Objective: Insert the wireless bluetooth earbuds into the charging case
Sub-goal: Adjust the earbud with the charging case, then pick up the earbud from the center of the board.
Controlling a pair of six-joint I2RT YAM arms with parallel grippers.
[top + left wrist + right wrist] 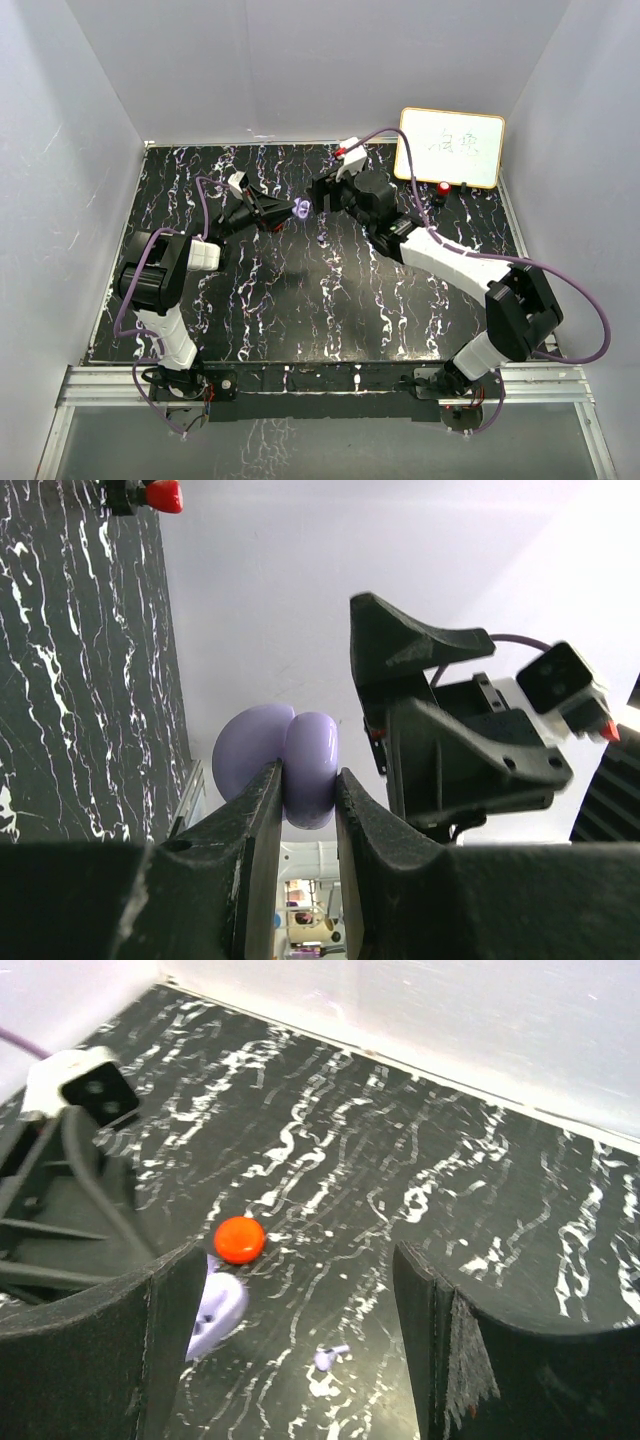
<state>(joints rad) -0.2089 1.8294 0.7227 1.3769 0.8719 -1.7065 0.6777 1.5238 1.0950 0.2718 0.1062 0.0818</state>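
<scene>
Currently I have the left gripper (307,776) pinching the purple case (262,752) by one half, lifted off the table (330,300); the case looks hinged open. My right gripper (300,1260) sits just beside it, jaws spread wide. Through the right wrist camera I see one purple earbud (332,1357) lying on the table below, apart from the case and near a red puck (240,1239).

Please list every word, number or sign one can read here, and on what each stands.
Whiteboard: two handwritten marks, too small and blurred to read.
No other writing is visible in any view.
</scene>
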